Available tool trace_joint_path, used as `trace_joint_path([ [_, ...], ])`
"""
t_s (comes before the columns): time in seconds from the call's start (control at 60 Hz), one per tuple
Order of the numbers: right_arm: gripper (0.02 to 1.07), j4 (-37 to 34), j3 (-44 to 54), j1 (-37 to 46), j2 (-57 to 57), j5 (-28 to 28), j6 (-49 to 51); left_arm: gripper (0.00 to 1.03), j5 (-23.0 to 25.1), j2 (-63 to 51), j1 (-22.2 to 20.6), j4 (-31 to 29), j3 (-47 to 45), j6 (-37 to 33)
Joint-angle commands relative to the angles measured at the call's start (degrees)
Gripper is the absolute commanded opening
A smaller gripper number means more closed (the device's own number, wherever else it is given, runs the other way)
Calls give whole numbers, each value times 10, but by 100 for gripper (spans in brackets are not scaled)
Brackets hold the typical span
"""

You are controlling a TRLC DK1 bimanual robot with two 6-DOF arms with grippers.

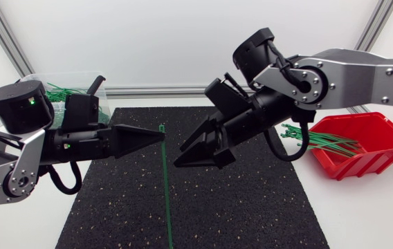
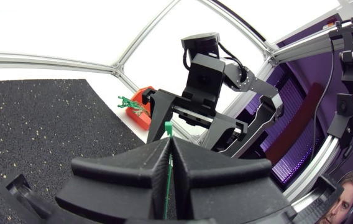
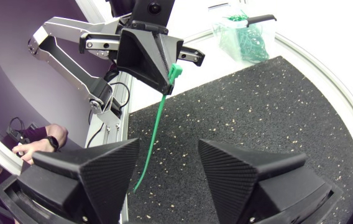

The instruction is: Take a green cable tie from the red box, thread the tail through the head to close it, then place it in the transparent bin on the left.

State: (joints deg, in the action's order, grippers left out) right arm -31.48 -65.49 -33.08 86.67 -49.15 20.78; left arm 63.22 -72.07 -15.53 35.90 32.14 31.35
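Green cable tie (image 1: pixel 167 187), only one, hangs down over the black mat (image 1: pixel 252 207), pinched near its head by the left gripper (image 1: pixel 160 135). Right gripper (image 1: pixel 183 156) faces it, fingers spread wide. One red box (image 1: pixel 383 149) holds many more ties (image 1: pixel 321 142).

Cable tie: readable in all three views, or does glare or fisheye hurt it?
Head view: even light, no hard shadows; the cable tie is thin but distinct on the black mat. Left wrist view: bright backdrop, and only the tie's head shows above the left gripper, which is shut on it. Right wrist view: fisheye curves the mat's edge, yet the tie hangs clearly visible.
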Motion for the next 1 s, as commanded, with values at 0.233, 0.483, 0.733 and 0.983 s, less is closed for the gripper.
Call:
trace_joint_path([
  [0.233,103,-82,25,9,-43,178,108,4,12,13,-8,9,44,55],
  [0.483,103,-129,31,24,-53,239,153,4,12,-3,-29,5,70,74],
  [0.733,103,-28,93,38,-121,313,274,4,13,-41,-20,3,93,85],
  [0.983,104,195,187,67,-150,331,426,4,15,-66,-6,2,115,102],
])
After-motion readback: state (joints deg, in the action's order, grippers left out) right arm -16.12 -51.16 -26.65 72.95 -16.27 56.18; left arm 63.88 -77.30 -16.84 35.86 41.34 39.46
